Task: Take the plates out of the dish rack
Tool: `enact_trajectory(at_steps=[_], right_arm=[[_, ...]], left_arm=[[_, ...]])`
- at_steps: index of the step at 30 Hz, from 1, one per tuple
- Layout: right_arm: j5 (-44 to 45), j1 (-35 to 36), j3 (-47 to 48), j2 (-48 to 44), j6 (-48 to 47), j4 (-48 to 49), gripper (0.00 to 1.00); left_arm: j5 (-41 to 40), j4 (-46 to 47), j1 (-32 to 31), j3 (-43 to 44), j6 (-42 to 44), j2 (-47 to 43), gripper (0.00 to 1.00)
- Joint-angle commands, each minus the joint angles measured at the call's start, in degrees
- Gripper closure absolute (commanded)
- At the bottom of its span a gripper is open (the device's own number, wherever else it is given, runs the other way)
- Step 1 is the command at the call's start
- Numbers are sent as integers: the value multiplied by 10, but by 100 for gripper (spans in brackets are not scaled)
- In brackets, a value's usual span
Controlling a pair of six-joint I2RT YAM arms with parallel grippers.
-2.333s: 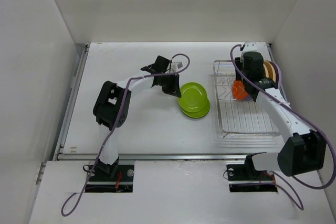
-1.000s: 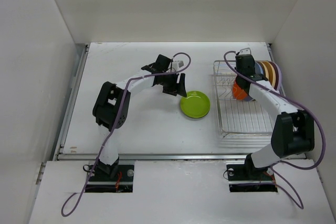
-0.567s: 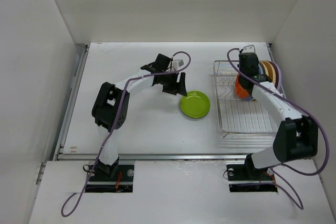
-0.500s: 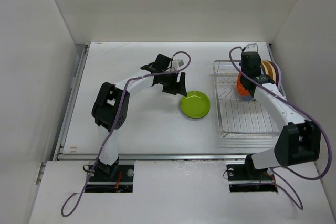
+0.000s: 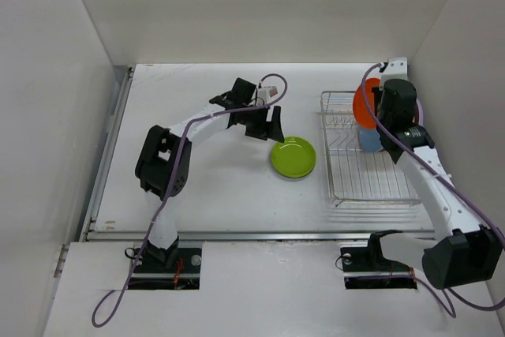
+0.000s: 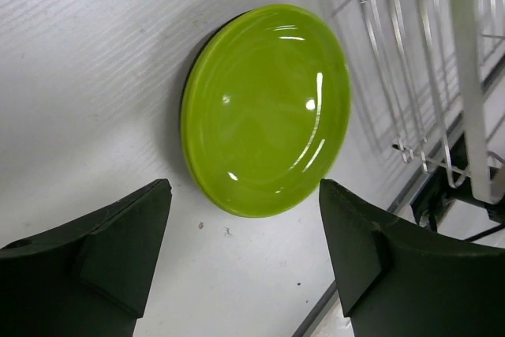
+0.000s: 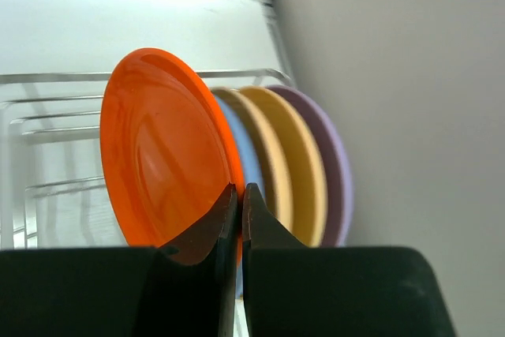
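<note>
White table [image 5: 205, 187]. Round lime green plastic plate [image 5: 293, 156] lies flat on it, just left of the rectangular silver wire dish rack [image 5: 371, 187]. Left gripper [image 5: 273, 125] hangs close beyond the plate's far-left edge, jaws spread wide, nothing in them. Over the rack's far end, right gripper [image 7: 239, 195] is pinched tight on the rim of a round orange plate [image 7: 158, 155], held upright. Behind it, upright in the rack: light blue plate [image 7: 246, 159], tan plates [image 7: 300, 167], lavender plate [image 7: 338, 159].
</note>
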Motion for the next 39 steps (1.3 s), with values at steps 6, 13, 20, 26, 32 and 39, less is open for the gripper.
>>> enact_trajectory(at_steps=[6, 13, 20, 26, 32, 39], right_arm=[[-332, 1, 26, -39, 53, -47, 100], [-504, 1, 42, -21, 59, -91, 100], [-595, 1, 47, -16, 59, -113, 100], [-642, 1, 47, -11, 59, -119, 100], [-680, 1, 53, -6, 59, -119, 100], [-712, 1, 47, 6, 64, -119, 100]], left_arm=[[130, 94, -2, -34, 19, -117, 30], [166, 130, -2, -53, 14, -135, 34], [166, 130, -2, -53, 14, -129, 39], [166, 130, -2, -53, 14, -124, 52], [172, 124, -8, -53, 14, -124, 60], [172, 119, -14, -53, 25, -119, 80]])
